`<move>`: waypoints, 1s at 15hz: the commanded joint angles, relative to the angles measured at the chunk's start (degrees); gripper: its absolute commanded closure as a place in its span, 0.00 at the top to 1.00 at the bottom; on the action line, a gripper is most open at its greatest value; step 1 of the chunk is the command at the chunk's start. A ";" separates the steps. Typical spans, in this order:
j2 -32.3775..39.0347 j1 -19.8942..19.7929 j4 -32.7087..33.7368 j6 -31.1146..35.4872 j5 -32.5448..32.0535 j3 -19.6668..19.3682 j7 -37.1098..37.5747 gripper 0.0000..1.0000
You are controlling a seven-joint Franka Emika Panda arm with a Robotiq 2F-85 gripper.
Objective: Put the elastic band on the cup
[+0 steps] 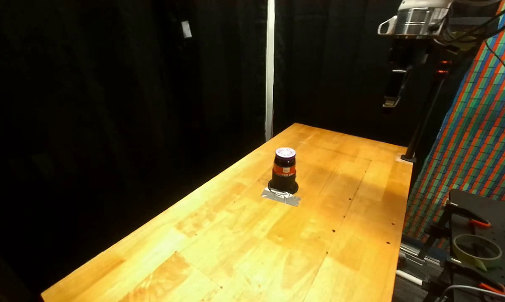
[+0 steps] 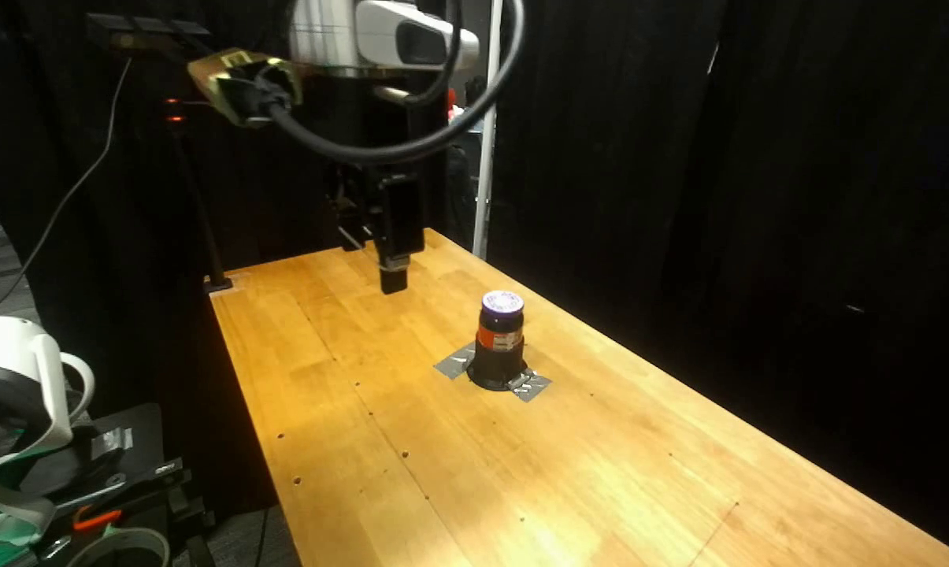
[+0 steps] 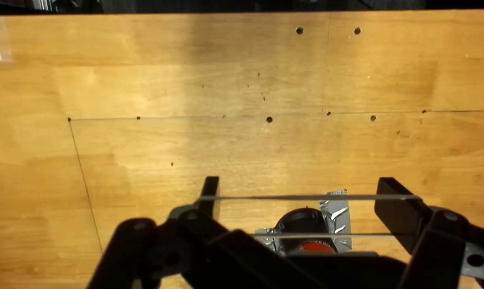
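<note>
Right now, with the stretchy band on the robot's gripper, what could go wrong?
The elastic band is stretched across the open gripper, so it might slip off and fly away. The gripper hangs high and off to the side of the cup; if it comes down off-centre, it could bump the cup or snag the band on its top.

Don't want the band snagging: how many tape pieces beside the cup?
2: in an exterior view, one tape piece left of the cup, another tape piece right; others may be hidden.
</note>
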 commanded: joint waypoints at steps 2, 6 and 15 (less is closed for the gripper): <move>16.82 1.70 16.54 -0.19 0.20 0.12 -1.58 1.00; 29.18 2.99 28.98 -1.06 0.02 1.56 0.41 1.00; 51.35 5.98 51.01 -3.42 -0.69 2.29 3.25 1.00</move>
